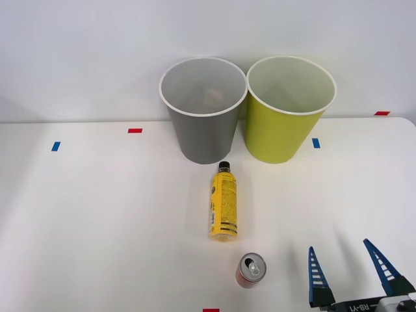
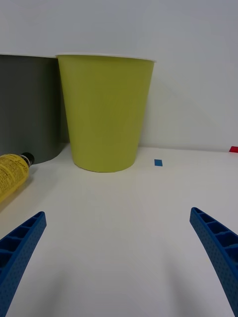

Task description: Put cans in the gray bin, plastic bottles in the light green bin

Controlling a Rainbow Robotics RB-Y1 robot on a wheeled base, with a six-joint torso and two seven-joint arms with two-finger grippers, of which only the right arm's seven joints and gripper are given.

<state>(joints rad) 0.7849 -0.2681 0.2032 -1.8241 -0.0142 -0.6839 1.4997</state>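
Note:
A pink-red can (image 1: pixel 250 270) stands upright near the table's front edge, silver pull-tab top showing. Beyond it a yellow plastic bottle (image 1: pixel 223 203) (image 2: pixel 11 176) lies on its side, its black cap pointing at the bins. The gray bin (image 1: pixel 203 110) (image 2: pixel 27 109) and the light green bin (image 1: pixel 289 109) (image 2: pixel 105 111) stand side by side at the back, gray on the left. Something pale lies inside the gray bin; I cannot make out what. My right gripper (image 1: pixel 344 263) (image 2: pixel 119 257) hovers open at the front right, to the right of the can, holding nothing.
Small tape marks dot the white table: blue (image 1: pixel 56 146) and red (image 1: pixel 134 130) at the back left, blue (image 1: pixel 316 143) (image 2: pixel 158 162) beside the green bin, red (image 1: pixel 382 113) at the far right, red (image 1: pixel 210 310) on the front edge. A white wall stands behind.

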